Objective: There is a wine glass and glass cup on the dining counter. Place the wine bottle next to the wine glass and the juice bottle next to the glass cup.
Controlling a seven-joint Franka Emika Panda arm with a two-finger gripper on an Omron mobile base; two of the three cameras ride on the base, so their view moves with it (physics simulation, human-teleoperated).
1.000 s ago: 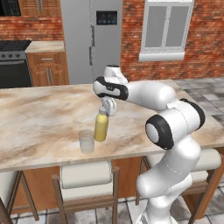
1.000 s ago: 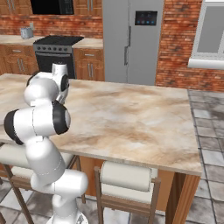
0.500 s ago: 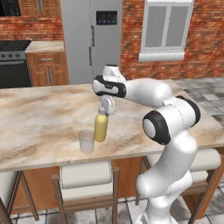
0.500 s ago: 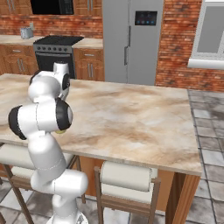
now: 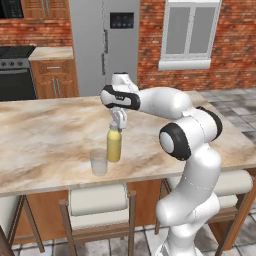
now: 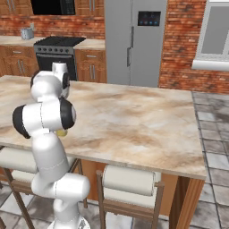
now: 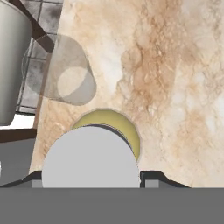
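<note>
Yellow juice bottle (image 5: 114, 145) stood upright on the counter (image 5: 45, 135), just beside the glass cup (image 5: 99, 161), as the task asked; the jaws straddled its cap, apparently gripping it.

Even rendered light — soft, low-resolution.

Dining counter (image 6: 134, 120): beige-brown marbled top, running from left edge toward right. White arm rises at lower left, its dark-jointed elbow in front of the counter edge. A sliver of yellow (image 6: 61, 132) peeks out just beneath that elbow; can't tell what it is. Padded stool (image 6: 129, 181) tucked under the near edge. Behind: steel fridge (image 6: 134, 40), black stove (image 6: 57, 51), brick wall (image 6: 181, 40).
</note>
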